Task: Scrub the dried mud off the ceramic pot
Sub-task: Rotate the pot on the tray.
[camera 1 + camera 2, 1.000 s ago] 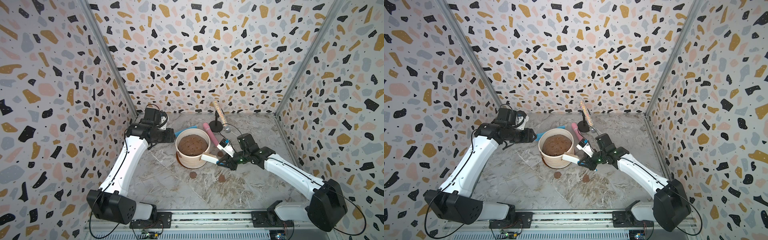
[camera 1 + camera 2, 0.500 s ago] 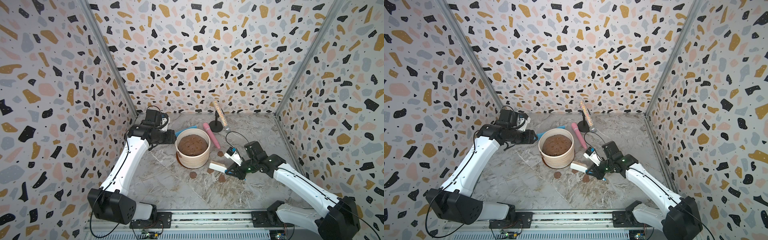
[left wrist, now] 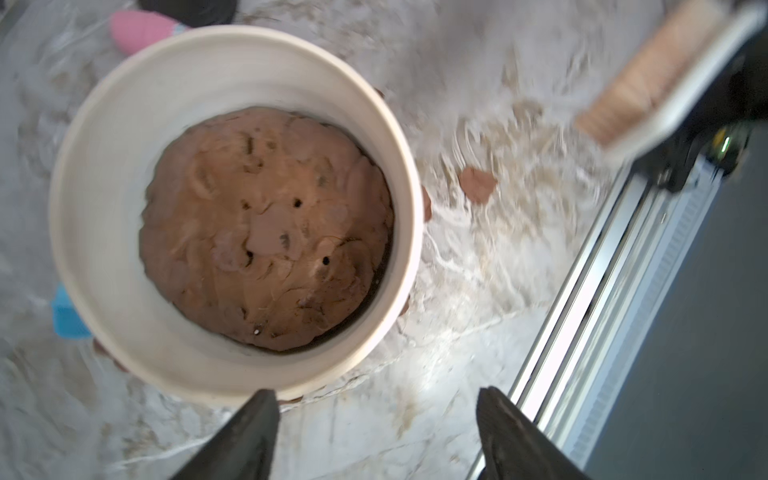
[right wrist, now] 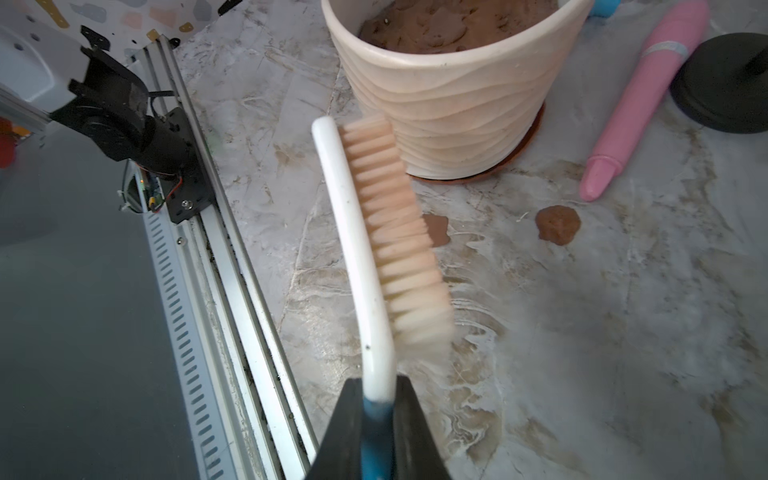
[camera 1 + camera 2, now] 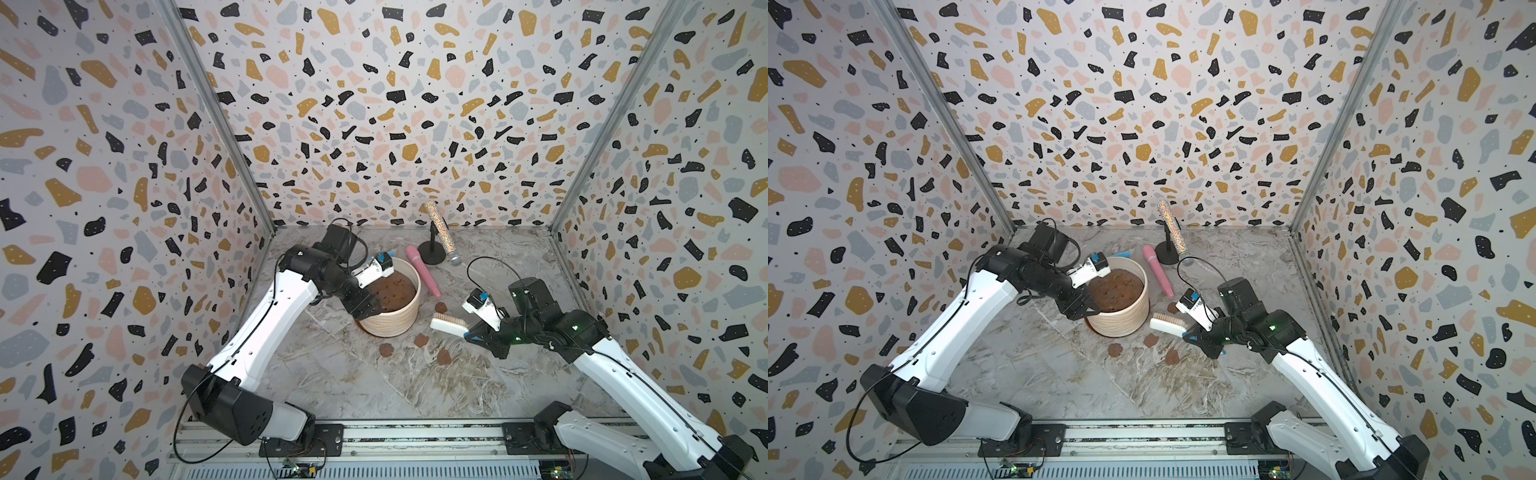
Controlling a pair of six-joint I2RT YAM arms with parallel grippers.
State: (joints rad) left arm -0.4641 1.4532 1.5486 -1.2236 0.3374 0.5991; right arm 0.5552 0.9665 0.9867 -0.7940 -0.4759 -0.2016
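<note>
Cream-white ribbed ceramic pot (image 5: pixel 395 322) stands upright mid-counter on a terracotta-brown saucer (image 4: pixel 528 141); only a thin saucer lip shows round its base. A lumpy brown soil mound (image 5: pixel 392 293) fills it below the thick rim. The dried mud (image 5: pixel 421 340) is four small flat reddish-brown patches on the grey marble-look counter (image 5: pixel 353 386): three in a loose row just front-right of the pot, one further back betw. the pot and your right arm. All lie apart from the pot.

Your left gripper (image 3: pixel 378 390) hangs at the pot's left rim, fingers wide apart w/ nothing betw. them. In the left wrist view one fingertip (image 3: pixel 249 436) sits just beside the rim's outer edge. Your right gripper (image 4: pixel 377 379) is clamped on the blue handle end of a white plastic scrub brush (image 4: pixel 374 249) w/ tan bristles. Brush tip points at the pot's right side, near but not touching.

Room: the widest open stretch is front-centre, betw. both arms and the alu rail (image 5: pixel 415 432) at the counter's front edge. Back is tighter. A pink plastic cylinder (image 5: pixel 424 270) lies just right-rear of the pot. A glittery mic (image 5: pixel 439 230) on a black round-base stand (image 5: pixel 431 254) sits behind it near the back wall. A blue item (image 5: pixel 1121 254) lies behind the pot, mostly hidden.
</note>
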